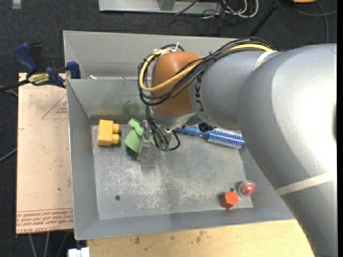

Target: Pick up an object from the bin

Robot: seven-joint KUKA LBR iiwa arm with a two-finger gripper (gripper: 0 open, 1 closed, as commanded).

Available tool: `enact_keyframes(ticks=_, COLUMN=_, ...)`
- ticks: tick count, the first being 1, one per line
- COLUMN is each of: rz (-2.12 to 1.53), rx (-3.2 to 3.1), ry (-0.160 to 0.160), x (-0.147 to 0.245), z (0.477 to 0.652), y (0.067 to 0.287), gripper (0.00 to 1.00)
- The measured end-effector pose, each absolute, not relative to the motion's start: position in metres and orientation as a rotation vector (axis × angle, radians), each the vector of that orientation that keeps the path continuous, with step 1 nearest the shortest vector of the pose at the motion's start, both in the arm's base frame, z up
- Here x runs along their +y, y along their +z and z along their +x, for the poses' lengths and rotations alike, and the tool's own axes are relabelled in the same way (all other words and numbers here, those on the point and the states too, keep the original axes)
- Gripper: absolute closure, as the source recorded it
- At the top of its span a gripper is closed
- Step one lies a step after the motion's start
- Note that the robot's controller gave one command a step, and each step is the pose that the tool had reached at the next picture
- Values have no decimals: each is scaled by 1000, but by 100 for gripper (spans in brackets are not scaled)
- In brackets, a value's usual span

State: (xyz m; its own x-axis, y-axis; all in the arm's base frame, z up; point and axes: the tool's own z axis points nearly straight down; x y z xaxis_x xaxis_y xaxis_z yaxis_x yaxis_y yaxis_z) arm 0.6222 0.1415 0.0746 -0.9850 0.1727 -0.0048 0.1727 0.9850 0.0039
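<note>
The thing nearest the gripper (155,139) is a small green lump (133,138), pale lime in colour, soft in outline and rather folded. One narrow end points up toward the back wall and a fatter end sits lower down. It lies on the floor of the bin (80,143) in the back left part, a little out from the rear wall.

The gripper is down low in the bin just to the right of the green lump, so close that the two seem to touch. The lump sits at the gripper's left side rather than squarely under it. From where I stand, the orange cover (170,87) on the wrist and the loops of cable (147,74) hang over the tool. I cannot tell how far open it is or whether it has hold of the lump at all.

Just left of the green lump, with a slim gap between them, lies a yellow toy brick (107,133), flat on the floor near the left wall. On the gripper's other side a blue brush (217,137) lies across the floor, its handle end pointing toward the tool and its bristled end reaching away under the big grey arm (278,106). Well apart from all this, in the front right corner, sit a small orange piece (229,199) and a round red piece (247,188), close together.
</note>
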Motion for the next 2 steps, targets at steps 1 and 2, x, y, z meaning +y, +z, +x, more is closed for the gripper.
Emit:
enact_keyframes(ticks=1, rz=230, rx=3133, ry=7, x=196, z=577, y=108, gripper=100)
enact_keyframes(ticks=2, rz=258, rx=3121, ry=8, x=198, z=572, y=227, gripper=100)
